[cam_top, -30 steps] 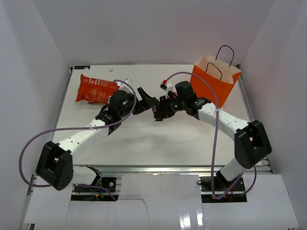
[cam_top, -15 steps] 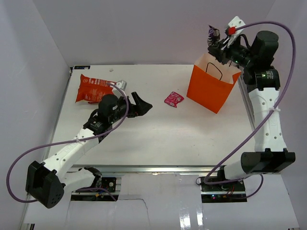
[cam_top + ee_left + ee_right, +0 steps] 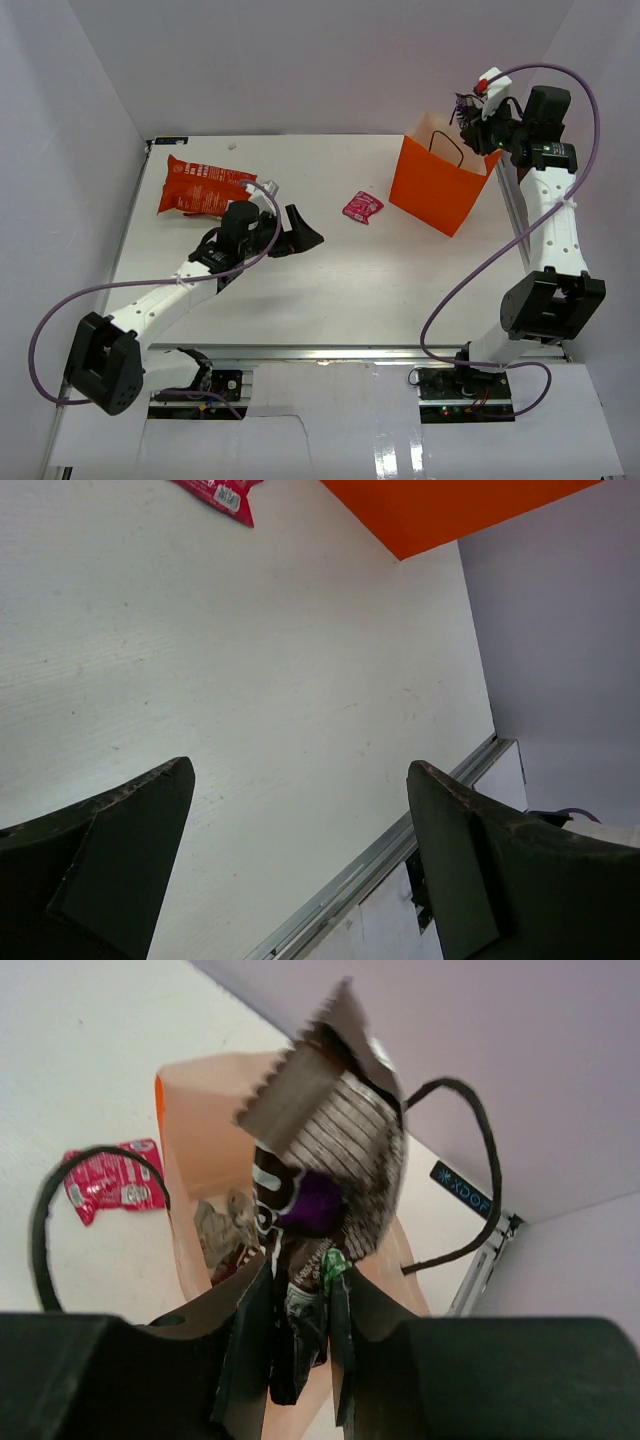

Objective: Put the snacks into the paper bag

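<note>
My right gripper [image 3: 470, 108] hangs over the open mouth of the orange paper bag [image 3: 436, 185] and is shut on a purple and silver candy wrapper [image 3: 320, 1175], which sticks out past the fingers above the bag's cream inside [image 3: 205, 1130]. Other wrappers [image 3: 225, 1230] lie at the bag's bottom. A pink candy wrapper [image 3: 362, 207] lies on the table left of the bag; it also shows in the right wrist view [image 3: 110, 1182] and the left wrist view [image 3: 222, 494]. The red-orange chip bag [image 3: 200, 187] lies at the back left. My left gripper [image 3: 303, 232] is open and empty above the table.
White walls enclose the table on three sides. The table's metal front rail [image 3: 380, 865] shows in the left wrist view. The bag's black loop handles [image 3: 470, 1175] stand up around my right gripper.
My right arm has swung from the table's middle up to the paper bag, carrying the purple wrapper. The pink wrapper now lies uncovered. My left gripper has drawn back slightly.
</note>
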Motion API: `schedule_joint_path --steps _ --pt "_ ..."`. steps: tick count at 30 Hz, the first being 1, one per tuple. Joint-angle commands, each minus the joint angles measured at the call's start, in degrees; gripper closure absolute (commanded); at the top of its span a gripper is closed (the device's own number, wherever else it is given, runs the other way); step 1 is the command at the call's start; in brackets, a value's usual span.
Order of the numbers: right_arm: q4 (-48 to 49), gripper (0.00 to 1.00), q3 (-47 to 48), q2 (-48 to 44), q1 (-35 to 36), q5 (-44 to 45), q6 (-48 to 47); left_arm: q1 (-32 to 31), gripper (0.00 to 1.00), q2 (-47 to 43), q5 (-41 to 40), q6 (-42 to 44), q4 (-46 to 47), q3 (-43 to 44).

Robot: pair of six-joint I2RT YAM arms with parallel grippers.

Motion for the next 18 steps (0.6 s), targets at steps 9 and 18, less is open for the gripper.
schedule_joint_path --steps 9,18 --pt "-3.1 0.29 4.5 0.8 -3.2 -0.5 0.0 0.1 0.02 17.9 2.3 -0.4 -1.3 15.5" --pt "-20.8 0.23 5.5 -9.1 -9.5 -34.2 -17.2 0.0 0.06 34.2 4.8 4.5 -5.4 28.5"
